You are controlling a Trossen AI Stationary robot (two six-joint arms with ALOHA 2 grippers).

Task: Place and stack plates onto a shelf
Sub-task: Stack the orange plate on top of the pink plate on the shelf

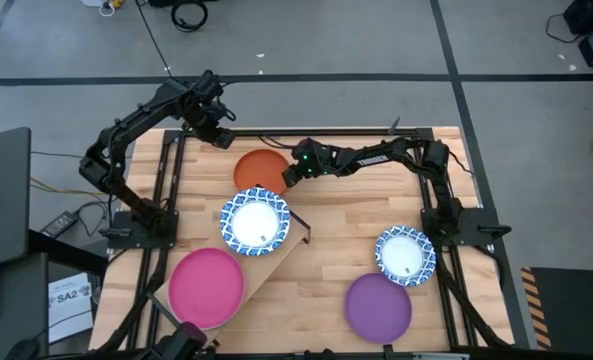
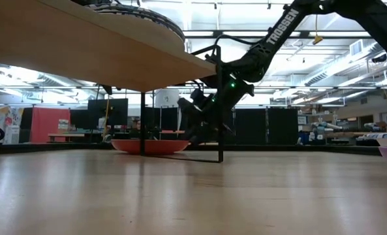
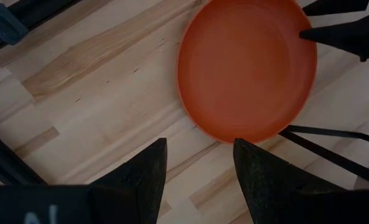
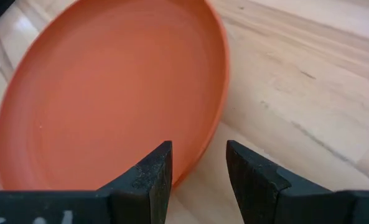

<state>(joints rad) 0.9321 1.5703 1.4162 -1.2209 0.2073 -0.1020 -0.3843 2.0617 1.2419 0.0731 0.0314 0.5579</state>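
An orange plate (image 1: 260, 169) lies flat on the table near its far edge, seen close in the right wrist view (image 4: 109, 93) and the left wrist view (image 3: 246, 68). My right gripper (image 4: 198, 165) is open and low at the plate's right side (image 1: 289, 174), slanting down toward it (image 2: 200, 127). My left gripper (image 3: 200, 168) is open and hovers above the table's far edge (image 1: 216, 130), left of the plate. On the shelf (image 1: 276, 258) rest a blue-and-white plate (image 1: 254, 222) and a magenta plate (image 1: 206, 285). My right gripper stands open at the orange plate's right-hand rim (image 4: 216, 134), one finger over the plate's inside and the other outside it, coming slanting down from the table's right. Whether a finger touches the rim I cannot tell. The plate lies flat on the table.
A second blue-and-white plate (image 1: 406, 253) and a purple plate (image 1: 378, 305) lie on the table's right near part. The shelf's black legs (image 2: 220, 111) stand just near of the orange plate. Bare wood shows mid-table between shelf and right arm base.
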